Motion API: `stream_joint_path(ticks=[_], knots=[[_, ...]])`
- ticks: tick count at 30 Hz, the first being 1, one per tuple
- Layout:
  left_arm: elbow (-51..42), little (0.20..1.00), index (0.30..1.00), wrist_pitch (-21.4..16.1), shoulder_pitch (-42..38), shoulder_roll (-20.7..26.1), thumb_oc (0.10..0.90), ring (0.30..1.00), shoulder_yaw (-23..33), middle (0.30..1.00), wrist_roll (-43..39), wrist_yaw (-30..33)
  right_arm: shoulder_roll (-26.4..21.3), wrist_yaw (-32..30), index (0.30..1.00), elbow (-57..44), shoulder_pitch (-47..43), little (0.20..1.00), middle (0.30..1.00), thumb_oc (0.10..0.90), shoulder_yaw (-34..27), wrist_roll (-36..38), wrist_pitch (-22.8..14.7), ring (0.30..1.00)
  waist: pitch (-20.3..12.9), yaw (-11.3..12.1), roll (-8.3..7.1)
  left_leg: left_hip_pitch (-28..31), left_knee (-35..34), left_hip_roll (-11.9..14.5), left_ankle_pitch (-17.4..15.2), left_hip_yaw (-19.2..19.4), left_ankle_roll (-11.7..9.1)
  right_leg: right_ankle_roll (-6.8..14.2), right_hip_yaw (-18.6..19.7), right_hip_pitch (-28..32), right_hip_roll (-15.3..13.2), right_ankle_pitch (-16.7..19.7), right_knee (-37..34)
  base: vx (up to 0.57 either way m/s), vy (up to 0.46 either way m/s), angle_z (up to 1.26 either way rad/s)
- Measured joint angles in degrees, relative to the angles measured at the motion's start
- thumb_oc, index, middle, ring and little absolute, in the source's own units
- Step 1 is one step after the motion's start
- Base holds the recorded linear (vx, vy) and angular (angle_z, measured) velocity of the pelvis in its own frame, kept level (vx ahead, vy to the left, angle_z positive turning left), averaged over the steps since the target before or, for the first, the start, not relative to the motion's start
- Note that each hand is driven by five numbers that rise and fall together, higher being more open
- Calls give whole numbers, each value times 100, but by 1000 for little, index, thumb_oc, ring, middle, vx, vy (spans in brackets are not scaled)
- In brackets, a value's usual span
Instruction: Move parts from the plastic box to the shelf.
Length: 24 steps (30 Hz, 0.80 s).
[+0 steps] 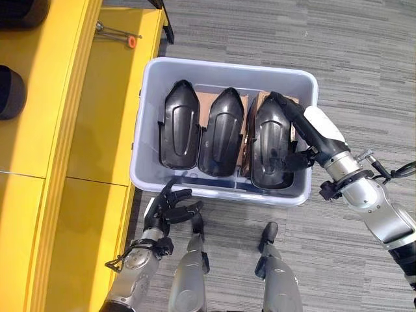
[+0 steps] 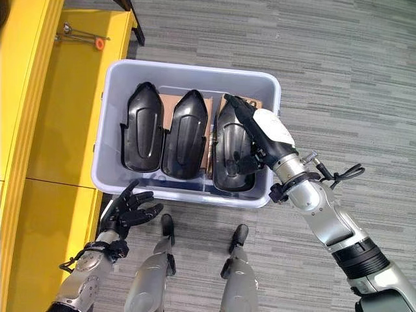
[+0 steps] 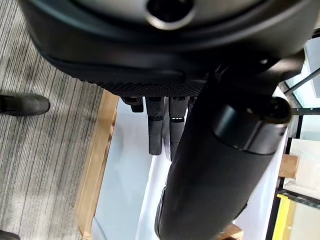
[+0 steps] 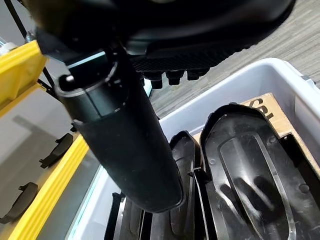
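The robot looks to be at the picking-up step. Three black parts lie side by side in the plastic box on the floor, and the yellow shelf stands just left of the box.

The right hand reaches over the box's right wall and down to the right part. Its fingers hover over the top and right edge of that part and don't touch it. The fingers are spread and not curled round the edge yet, so it has no grip. The middle part and the left part lie untouched.

The left hand hangs near the box's near wall, with its fingers spread loose, and it holds nothing.

Next, the right hand probably needs a firm hold on the right part, then a lift up and out, and a carry left to the shelf.
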Motion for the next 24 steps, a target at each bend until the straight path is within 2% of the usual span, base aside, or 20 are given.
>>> stream_joint_path(ticks=[13, 24], knots=[[-345, 1000, 1000, -16, 153, 0, 900, 1000, 42, 1000, -203, 119, 611, -8, 1000, 131, 140, 1000, 1000, 900, 8, -242, 149, 1000, 115, 3, 1, -68, 0, 3, 1, -2, -1, 0, -3, -57, 1, 0, -1, 0, 0, 0], [-454, 1000, 1000, -24, 209, -35, 900, 1000, 58, 1000, -202, 225, 1146, -136, 1000, 29, 1010, 1000, 1000, 900, -75, -577, 161, 1000, 121, -22, 2, -114, 0, 5, 1, -6, -1, 2, 3, -101, 1, -1, -3, 0, 0, 0]])
